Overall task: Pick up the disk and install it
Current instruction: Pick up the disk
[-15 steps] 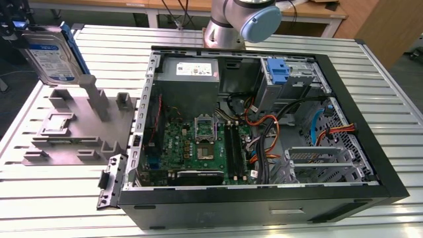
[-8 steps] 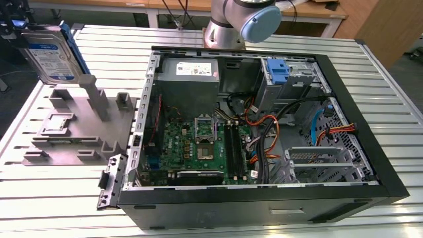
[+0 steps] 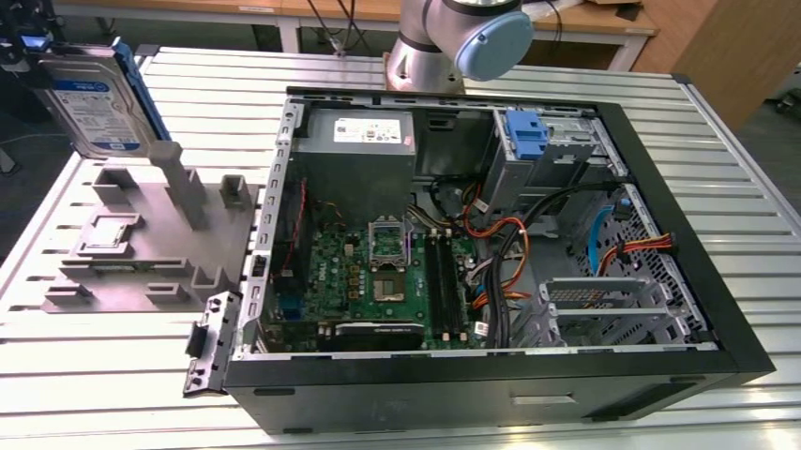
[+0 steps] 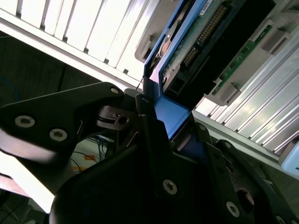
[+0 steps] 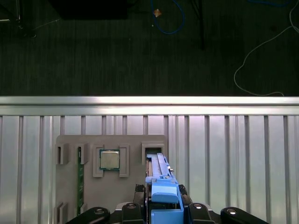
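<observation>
The computer case (image 3: 501,398) lies open on the table (image 3: 100,403), with the arm's base (image 3: 451,42) behind it. Inside the case, the motherboard (image 3: 375,272) lies flat on the bottom, the power supply (image 3: 370,131) sits behind it, and the drive bay (image 3: 551,141) stands in the far corner toward the exterior view's right. The holder block (image 3: 138,244) rests on the table just beside the case, at the exterior view's left (a chip (image 5: 109,159) lies in one of its recesses). The disk (image 3: 94,103) hangs on edge over the block's far end, clamped between the fingers of the gripper (image 5: 163,205)
</observation>
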You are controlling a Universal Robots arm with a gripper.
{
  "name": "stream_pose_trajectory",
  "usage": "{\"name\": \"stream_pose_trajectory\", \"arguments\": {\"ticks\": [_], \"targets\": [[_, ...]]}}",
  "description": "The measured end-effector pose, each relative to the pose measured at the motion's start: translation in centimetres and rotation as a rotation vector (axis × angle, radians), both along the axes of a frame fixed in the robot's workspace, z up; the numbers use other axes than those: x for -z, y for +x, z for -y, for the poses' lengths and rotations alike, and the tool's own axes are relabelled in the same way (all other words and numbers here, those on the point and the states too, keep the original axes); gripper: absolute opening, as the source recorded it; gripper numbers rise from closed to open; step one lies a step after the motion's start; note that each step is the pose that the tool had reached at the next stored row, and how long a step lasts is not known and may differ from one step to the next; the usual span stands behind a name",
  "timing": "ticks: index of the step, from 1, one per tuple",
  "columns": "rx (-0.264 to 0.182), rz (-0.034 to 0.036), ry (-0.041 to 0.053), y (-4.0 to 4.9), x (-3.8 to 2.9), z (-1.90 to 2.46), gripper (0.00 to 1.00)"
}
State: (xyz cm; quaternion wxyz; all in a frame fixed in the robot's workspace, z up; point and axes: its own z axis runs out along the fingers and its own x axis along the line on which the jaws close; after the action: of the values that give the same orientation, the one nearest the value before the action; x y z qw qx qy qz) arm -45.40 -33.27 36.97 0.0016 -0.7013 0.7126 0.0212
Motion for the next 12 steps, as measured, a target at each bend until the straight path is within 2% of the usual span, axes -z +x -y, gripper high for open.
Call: {"name": "stream_pose_trajectory", "arguments": {"ticks": [12], "targets": [[0.000, 0.0000, 0.0000, 0.00, -0.36, 0.00, 0.37]]}}
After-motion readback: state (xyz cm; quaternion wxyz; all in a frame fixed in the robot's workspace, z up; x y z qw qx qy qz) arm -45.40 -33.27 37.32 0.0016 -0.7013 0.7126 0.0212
